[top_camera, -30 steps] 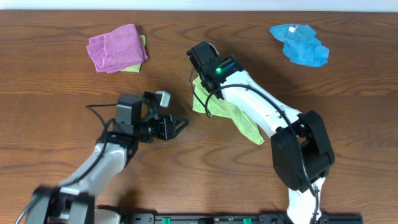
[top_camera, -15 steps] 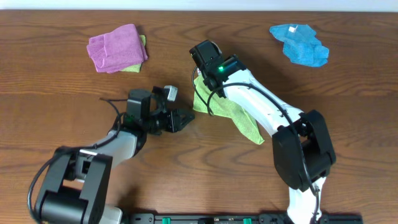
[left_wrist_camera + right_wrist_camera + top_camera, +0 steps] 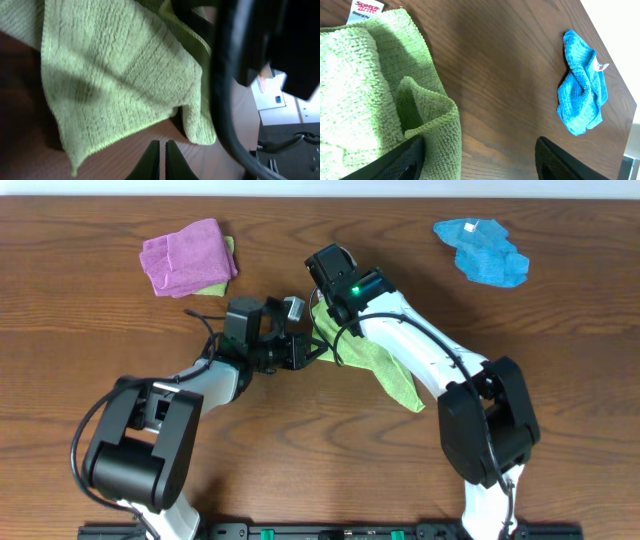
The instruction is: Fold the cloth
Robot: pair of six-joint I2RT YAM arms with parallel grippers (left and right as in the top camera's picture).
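The lime-green cloth lies rumpled in the middle of the table, partly under my right arm. My right gripper hangs over its upper left corner, open wide. In the right wrist view a raised fold of the cloth stands just inside the left finger, and nothing is pinched. My left gripper sits at the cloth's left edge. Its fingertips are shut together with nothing between them, and the hem of the cloth lies just ahead of them.
A purple-pink cloth lies at the back left with a bit of yellow-green fabric under it. A bright blue cloth with a white tag sits at the back right, and the right wrist view shows the blue cloth too.
My left arm has swung right and forward up to the cloth's left edge, and its jaws have gone from open to shut. The right arm has barely moved.
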